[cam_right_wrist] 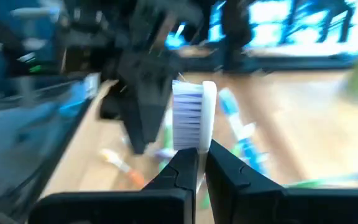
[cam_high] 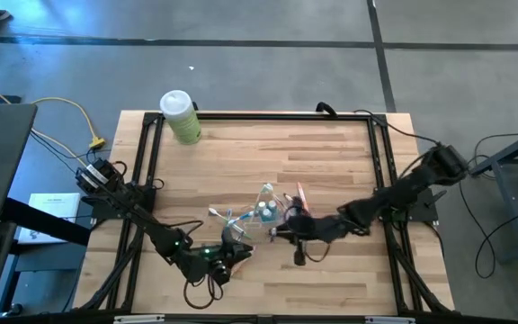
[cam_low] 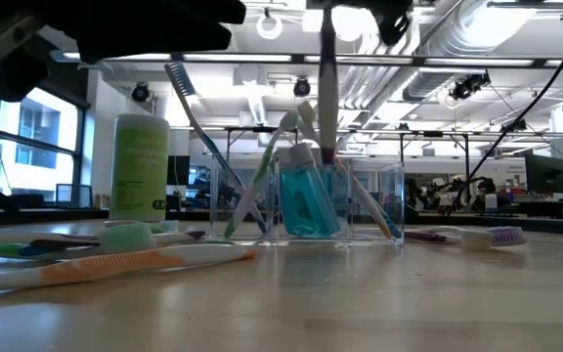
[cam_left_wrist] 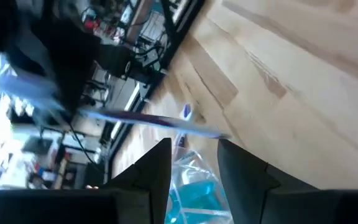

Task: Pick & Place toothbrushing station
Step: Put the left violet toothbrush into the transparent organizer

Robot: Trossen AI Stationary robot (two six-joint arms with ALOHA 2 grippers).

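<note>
A small clear cup stands mid-table with teal white-capped tubes upright in it and several slim toothbrushes leaning on its rim. My right gripper, just right of the cup, is shut on a white toothbrush. My left gripper is open, on the cup's near left side, with nothing between its fingers. Beyond its fingertips a purple-and-white toothbrush shows, blurred. My right gripper pinches the white toothbrush between its two fingers, on the neck just under the bristled head. The fingers come nearly level from the table's right. The brush stands upright, head up, and its shaft hangs down to about the height of the cup's rim.
A pale-green bottle with a white cap stands at the table's far left. Loose toothbrushes lie on the wood: an orange-and-white one near the front, a purple-headed one to the right, and a pink one by the cup.
</note>
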